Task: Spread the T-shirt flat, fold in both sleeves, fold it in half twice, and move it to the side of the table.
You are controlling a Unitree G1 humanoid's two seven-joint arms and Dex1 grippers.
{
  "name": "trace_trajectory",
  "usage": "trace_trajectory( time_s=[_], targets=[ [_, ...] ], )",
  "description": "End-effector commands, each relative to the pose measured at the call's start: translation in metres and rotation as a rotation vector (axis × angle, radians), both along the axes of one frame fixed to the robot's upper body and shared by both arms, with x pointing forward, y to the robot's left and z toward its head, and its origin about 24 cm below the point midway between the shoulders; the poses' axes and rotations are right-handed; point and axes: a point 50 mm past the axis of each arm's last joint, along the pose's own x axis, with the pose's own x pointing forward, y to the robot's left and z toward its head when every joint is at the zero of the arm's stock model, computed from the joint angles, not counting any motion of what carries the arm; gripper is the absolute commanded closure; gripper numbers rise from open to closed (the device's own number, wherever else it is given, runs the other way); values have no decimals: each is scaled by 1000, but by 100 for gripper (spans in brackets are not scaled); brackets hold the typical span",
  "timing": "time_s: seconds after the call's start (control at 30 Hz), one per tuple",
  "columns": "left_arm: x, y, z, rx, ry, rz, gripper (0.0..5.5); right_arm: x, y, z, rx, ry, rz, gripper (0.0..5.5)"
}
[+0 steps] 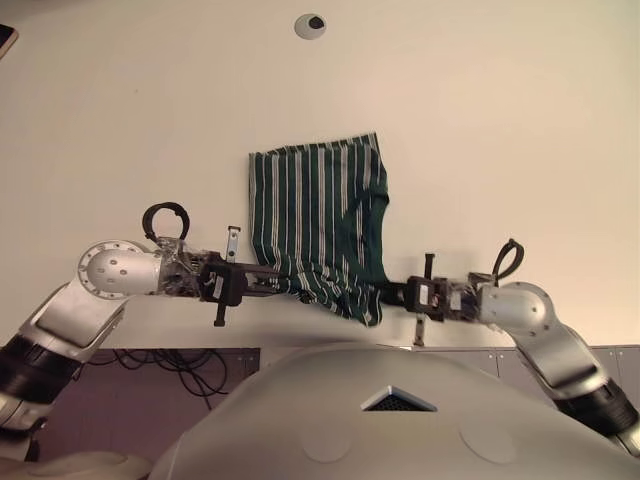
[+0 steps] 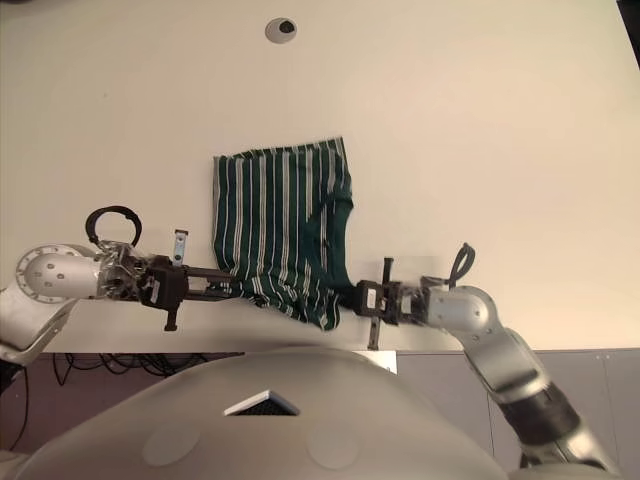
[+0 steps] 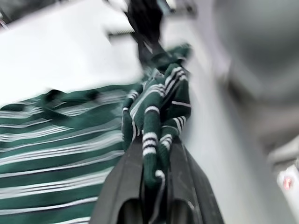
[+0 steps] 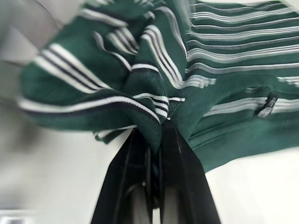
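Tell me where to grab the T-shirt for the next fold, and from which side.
Take the T-shirt by the two corners of its near edge, one from each side, low over the table. That edge is bunched, so fingers can pinch it, while the rest lies flat. The left gripper and right gripper are shut on those corners.

Head stereo pair overhead, wrist cameras close on shared T-shirt (image 1: 320,220)
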Motion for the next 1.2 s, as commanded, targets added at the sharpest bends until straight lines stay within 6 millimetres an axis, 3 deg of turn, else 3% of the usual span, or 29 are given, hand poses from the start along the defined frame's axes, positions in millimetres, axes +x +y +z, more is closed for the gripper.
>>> trace_trajectory(
  time_s=[0.03,0.2,0.33,0.5,0.53,0.7,0.87,1.07,1.2],
  targets=[
    [12,3,15,-8,60,199,533,16,1,31,141,0,-101,550],
    [54,18,16,-29,141,512,533,68,2,53,276,-17,-337,550],
    [75,19,2,11,172,584,533,94,4,45,240,85,-407,550],
    [114,0,-8,24,185,599,533,133,-1,27,219,244,-519,550],
    [120,-3,-11,31,189,600,533,137,-2,22,201,267,-534,527],
    [139,-13,-24,54,208,614,433,150,-5,6,179,347,-614,439],
    [149,5,-43,187,95,717,405,154,-8,-1,175,404,-667,378],
    [163,33,-18,120,-142,865,405,164,-36,5,274,389,-843,378],
    [159,51,-1,30,-244,931,405,169,-58,14,310,238,-987,378]
  ],
)
